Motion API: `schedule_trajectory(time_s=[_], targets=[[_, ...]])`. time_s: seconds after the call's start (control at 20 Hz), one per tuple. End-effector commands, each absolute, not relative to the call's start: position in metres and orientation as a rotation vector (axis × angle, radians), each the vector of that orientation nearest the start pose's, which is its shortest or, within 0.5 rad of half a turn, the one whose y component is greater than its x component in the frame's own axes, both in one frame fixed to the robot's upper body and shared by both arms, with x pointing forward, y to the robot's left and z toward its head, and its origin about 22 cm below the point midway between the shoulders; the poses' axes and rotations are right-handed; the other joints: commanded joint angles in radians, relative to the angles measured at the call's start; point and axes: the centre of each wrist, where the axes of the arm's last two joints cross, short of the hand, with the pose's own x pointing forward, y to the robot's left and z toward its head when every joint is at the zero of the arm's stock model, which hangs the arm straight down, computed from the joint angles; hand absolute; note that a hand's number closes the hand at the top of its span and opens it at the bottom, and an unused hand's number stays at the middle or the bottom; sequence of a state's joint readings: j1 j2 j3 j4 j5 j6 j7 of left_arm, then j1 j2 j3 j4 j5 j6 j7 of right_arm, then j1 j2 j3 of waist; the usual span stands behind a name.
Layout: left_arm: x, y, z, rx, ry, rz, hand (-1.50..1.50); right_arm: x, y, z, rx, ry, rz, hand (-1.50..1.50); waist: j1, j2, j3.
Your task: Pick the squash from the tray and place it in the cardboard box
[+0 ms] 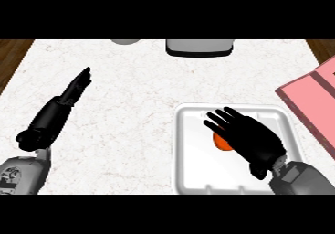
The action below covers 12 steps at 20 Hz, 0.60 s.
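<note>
Status: pick not yet made. The squash [222, 143] lies in the tray [195, 176] at the counter's [129, 137] front right, half under the right hand [254, 139], fingers spread, holding nothing. Left hand [59, 107] rests open, left edge. Box [315, 105] waits, right edge.

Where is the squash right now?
In the head view the squash lies in the white tray at lower right, mostly hidden under the right hand; the pink box is further right.

Right robot hand [254, 139] spreads above squash [222, 144] in white tray [196, 173].
</note>
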<state>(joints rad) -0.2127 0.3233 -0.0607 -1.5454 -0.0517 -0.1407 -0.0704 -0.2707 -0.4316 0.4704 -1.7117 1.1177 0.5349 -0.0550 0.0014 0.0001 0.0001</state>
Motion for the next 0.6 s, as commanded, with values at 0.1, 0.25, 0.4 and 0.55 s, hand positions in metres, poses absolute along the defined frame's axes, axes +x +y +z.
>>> schedule_trajectory(time_s=[0.1, 0.25, 0.4, 0.55], targets=[[0.293, 0.264, 0.079, 0.093, -1.741, -0.528, 0.0, 0.283, -0.185, 0.056, -0.671, -1.235, 1.948, -1.5, 0.002, 0.0, 0.0], [0.301, 0.272, 0.066, 0.107, -1.739, -0.541, 0.0, 0.288, -0.192, 0.065, -0.618, -1.239, 1.955, -1.5, 0.0, 0.0, 0.0], [0.281, 0.273, 0.067, 0.085, -1.743, -0.528, 0.0, 0.277, -0.176, 0.064, -0.613, -1.248, 1.935, -1.5, 0.001, -0.001, 0.0], [0.275, 0.281, 0.064, 0.108, -1.745, -0.544, 0.0, 0.281, -0.194, 0.048, -0.638, -1.238, 1.919, -1.5, 0.001, -0.001, 0.0]])
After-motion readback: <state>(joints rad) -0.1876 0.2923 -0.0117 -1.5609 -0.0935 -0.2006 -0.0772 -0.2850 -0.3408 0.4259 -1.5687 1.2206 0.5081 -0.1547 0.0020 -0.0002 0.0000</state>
